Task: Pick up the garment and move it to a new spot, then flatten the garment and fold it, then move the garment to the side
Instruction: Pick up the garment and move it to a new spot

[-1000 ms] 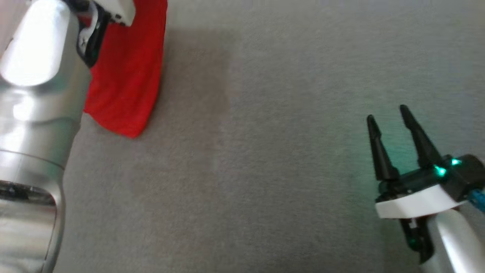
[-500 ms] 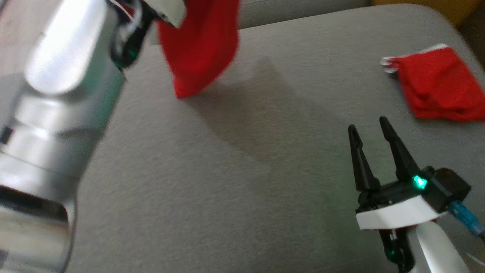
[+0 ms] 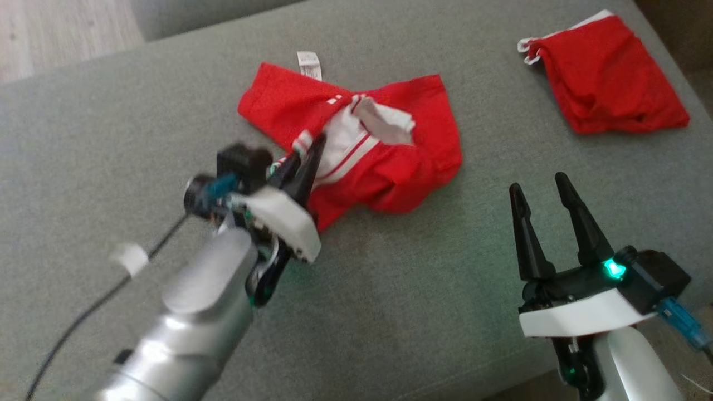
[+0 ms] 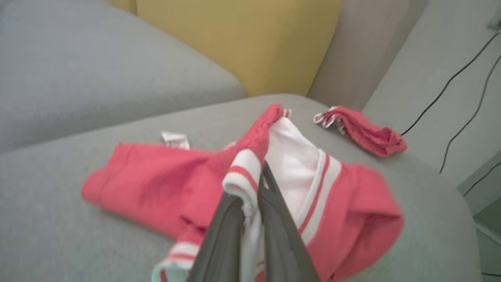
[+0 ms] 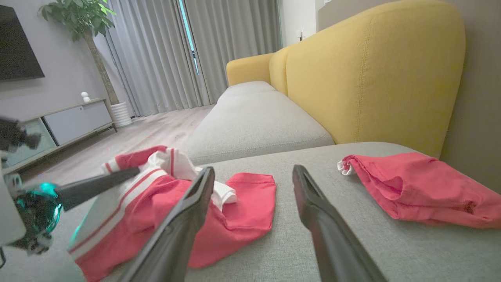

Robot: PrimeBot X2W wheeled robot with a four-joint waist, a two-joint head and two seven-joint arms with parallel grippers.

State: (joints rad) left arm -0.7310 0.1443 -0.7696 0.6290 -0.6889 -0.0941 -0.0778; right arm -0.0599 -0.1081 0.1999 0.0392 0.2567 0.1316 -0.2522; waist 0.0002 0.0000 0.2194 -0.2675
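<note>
The garment (image 3: pixel 390 161), red with a white lining and red-striped white trim, lies crumpled on the grey sofa cushion (image 3: pixel 390 312) at the upper middle of the head view. My left gripper (image 3: pixel 315 149) is shut on its striped white band at the garment's near left edge. In the left wrist view the band (image 4: pixel 242 172) sits pinched between the dark fingers (image 4: pixel 219 243), with the garment (image 4: pixel 156 180) spread behind. My right gripper (image 3: pixel 537 186) stands open to the lower right, apart from the garment (image 5: pixel 242 203); its fingers (image 5: pixel 176 235) hold nothing.
A second red cloth (image 3: pixel 607 83) lies bunched at the cushion's far right corner. A yellow backrest (image 5: pixel 372 70) rises behind it. A black cable (image 3: pixel 83 317) trails from my left arm. The cushion's front edge runs past the lower right corner (image 3: pixel 501 384).
The head camera has shifted. The garment hung from my raised left gripper before; now my left arm is low and the garment lies on the cushion, still pinched. The right gripper stays open.
</note>
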